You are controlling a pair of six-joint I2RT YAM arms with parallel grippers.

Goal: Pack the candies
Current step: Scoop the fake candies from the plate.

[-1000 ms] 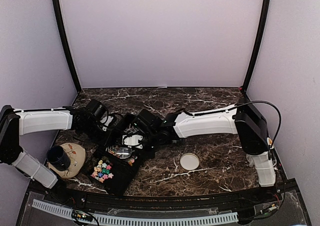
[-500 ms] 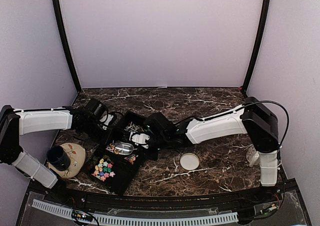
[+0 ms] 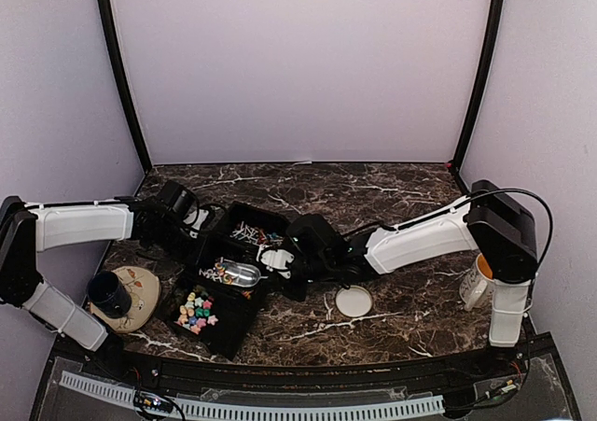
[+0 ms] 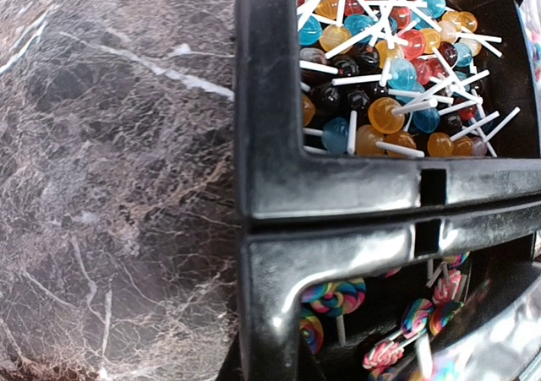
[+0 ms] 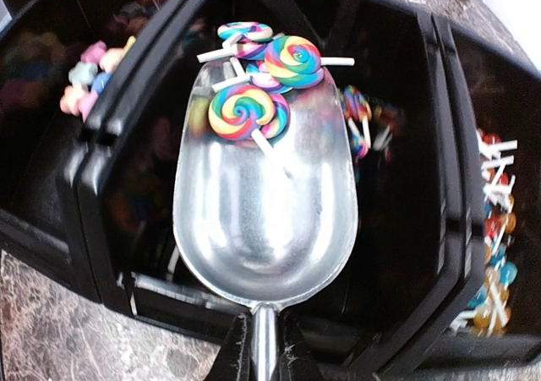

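A black three-compartment tray (image 3: 250, 324) lies at the front left of the table. Pastel star candies (image 3: 194, 313) fill its near compartment, and ball lollipops (image 3: 250, 236) fill the far one. My right gripper (image 3: 283, 260) is shut on the handle of a metal scoop (image 5: 262, 204). The scoop hovers over the middle compartment, with a few swirl lollipops (image 5: 249, 111) at its tip. My left gripper (image 3: 199, 227) is at the tray's far left rim (image 4: 338, 187), shut on it. Its fingertips show at the bottom edge of the left wrist view.
A small white round lid (image 3: 354, 301) lies on the marble right of the tray. A white mug (image 3: 476, 281) stands by the right arm's base. At the front left, a dark cup (image 3: 110, 293) sits on a beige plate (image 3: 142, 286).
The right arm has drawn back to the right, uncovering the mug. The scoop has shifted slightly right over the middle compartment. The left arm has hardly moved.
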